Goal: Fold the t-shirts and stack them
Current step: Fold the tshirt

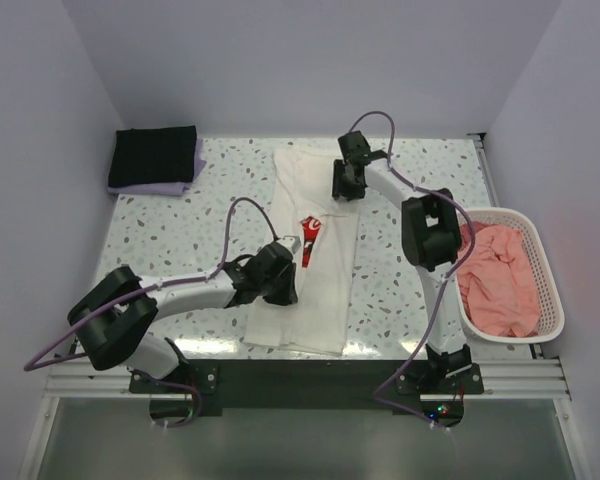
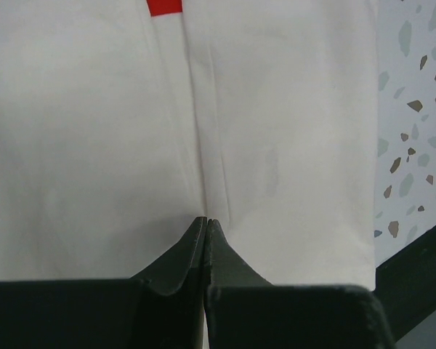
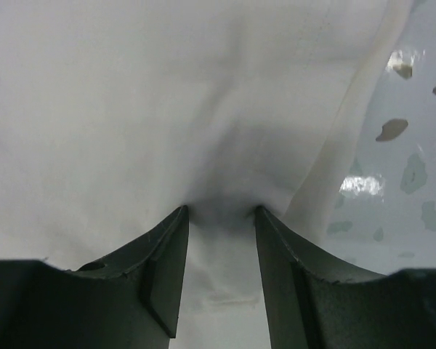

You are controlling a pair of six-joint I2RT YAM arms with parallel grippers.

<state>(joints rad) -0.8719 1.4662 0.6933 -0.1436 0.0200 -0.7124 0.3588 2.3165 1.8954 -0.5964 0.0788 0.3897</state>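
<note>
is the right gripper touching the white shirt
Touching. The right wrist view shows the right gripper with jaws apart and both fingertips pressed into the cream-white t-shirt, the cloth puckering between them.

You have bright, even light from overhead in the top view. The speckled table [image 1: 160, 250] glares white in patches at its near edge, and the arms cast only short, soft shadows. In the left wrist view the cream-white t-shirt [image 2: 291, 160] is evenly lit and sharp, while the left gripper [image 2: 206, 222] reads as a dark, slightly soft shape. The right wrist view is dimmer and greyer. A shadow pools on the cloth at the right gripper [image 3: 219, 209], and the table at the right edge is blurred, with bright glare spots.
</note>
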